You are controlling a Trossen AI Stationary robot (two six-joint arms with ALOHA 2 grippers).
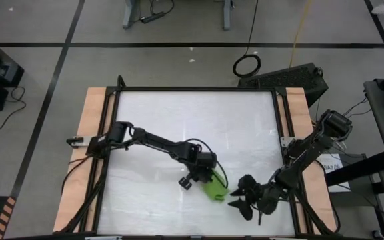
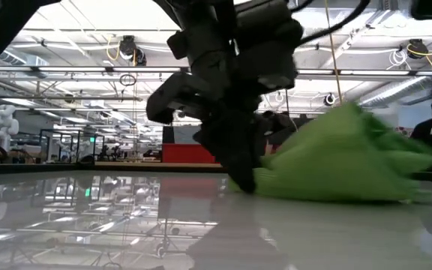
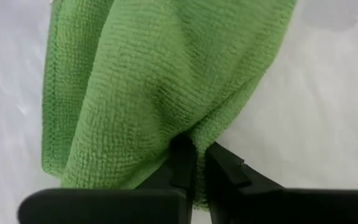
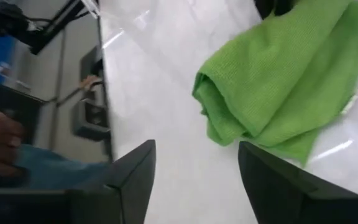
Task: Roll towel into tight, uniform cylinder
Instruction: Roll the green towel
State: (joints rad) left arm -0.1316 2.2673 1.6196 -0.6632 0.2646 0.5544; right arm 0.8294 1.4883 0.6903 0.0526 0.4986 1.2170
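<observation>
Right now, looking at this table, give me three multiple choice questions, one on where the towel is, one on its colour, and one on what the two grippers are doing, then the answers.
1. Where does the towel lie on the table?
A. near the front edge, between the two grippers
B. in the far left corner
C. hanging off the right side

2. What colour is the towel?
A. white
B. lime green
C. dark blue

3. How do the grippers stand?
A. both open, clear of the towel
B. left gripper pinching the towel, right gripper open
C. right one pinching the towel, left one open

Answers:
1. A, the high view shows it low in the table between both arms.
2. B, every view shows plain green cloth.
3. B, the left wrist view shows jaws closed on a fold; the right wrist view shows jaws apart, short of the cloth.
</observation>
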